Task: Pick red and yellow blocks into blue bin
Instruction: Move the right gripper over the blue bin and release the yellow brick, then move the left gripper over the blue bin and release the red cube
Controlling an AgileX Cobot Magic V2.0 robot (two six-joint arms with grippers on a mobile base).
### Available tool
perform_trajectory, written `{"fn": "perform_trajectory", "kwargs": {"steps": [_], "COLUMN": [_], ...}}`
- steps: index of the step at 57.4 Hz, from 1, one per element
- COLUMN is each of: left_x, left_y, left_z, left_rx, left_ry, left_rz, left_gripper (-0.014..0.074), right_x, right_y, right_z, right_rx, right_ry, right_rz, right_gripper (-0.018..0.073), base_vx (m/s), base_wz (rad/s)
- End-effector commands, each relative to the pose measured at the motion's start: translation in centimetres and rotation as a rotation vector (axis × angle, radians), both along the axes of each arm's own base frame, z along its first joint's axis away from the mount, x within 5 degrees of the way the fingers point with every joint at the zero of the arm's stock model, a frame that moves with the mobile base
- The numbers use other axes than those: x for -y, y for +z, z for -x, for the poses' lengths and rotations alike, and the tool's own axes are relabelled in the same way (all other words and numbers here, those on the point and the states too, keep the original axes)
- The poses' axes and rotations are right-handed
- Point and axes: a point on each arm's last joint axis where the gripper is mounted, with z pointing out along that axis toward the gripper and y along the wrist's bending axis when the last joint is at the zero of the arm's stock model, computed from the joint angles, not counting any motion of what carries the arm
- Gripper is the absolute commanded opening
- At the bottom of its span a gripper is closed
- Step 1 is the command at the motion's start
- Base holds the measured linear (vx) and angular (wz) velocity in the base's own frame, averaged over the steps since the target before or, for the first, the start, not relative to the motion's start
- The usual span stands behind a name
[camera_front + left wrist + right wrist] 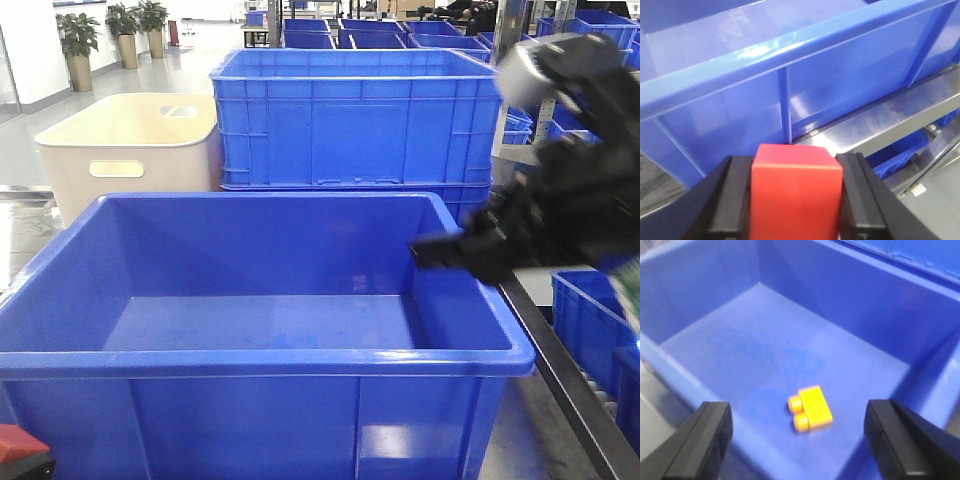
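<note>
The blue bin (260,360) fills the front view, its floor open to sight. The yellow brick (814,405) lies on its side on the bin floor (765,340), studs pointing left; the front view does not show it. My right gripper (798,411) is open and empty above the brick, and in the front view it hangs over the bin's right rim (440,255). My left gripper (796,162) is shut on the red cube (795,200), outside the bin and below its rim (790,50). The cube also shows in the front view's bottom left corner (18,442).
A beige tub (130,150) stands behind the bin at left, and stacked ribbed blue crates (350,120) behind it at centre. A metal rack rail (570,380) runs along the bin's right side, with more blue crates (590,320) beyond it.
</note>
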Motion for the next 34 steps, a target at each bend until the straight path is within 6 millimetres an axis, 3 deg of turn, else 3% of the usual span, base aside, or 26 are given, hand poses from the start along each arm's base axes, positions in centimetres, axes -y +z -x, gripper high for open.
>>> {"fn": "perform_trajectory", "kwargs": {"steps": [1, 10, 19, 26, 34], "left_x": [0.1, 0.3, 0.9, 2.0, 3.5], "left_y": [2.0, 4.5, 8.2, 10.2, 10.9], "left_z": [-0.2, -0.7, -2.5, -5.4, -9.5], "left_rx": [0.127, 0.209, 0.275, 0.287, 0.272], "left_ry": [0.014, 0.000, -0.023, -0.036, -0.048], "left_rz": [0.068, 0.066, 0.044, 0.025, -0.002], "left_gripper": [0.0201, 0.0201, 0.0201, 0.0201, 0.0202], "right_x": [0.9, 1.5, 1.9, 2.0, 2.0], "right_y": [0.6, -2.1, -4.3, -5.4, -5.6], "right_z": [2.4, 5.4, 6.8, 7.3, 7.3], "right_rx": [0.095, 0.038, -0.004, -0.030, -0.043], "right_ry": [-0.034, -0.024, -0.023, -0.023, -0.019], "right_rz": [-0.036, -0.032, -0.017, -0.010, -0.007], "right_gripper": [0.0577, 0.0577, 0.0577, 0.0577, 0.0577], "base_vx": [0.00, 0.00, 0.00, 0.00, 0.00], "base_wz": [0.00, 0.00, 0.00, 0.00, 0.00]}}
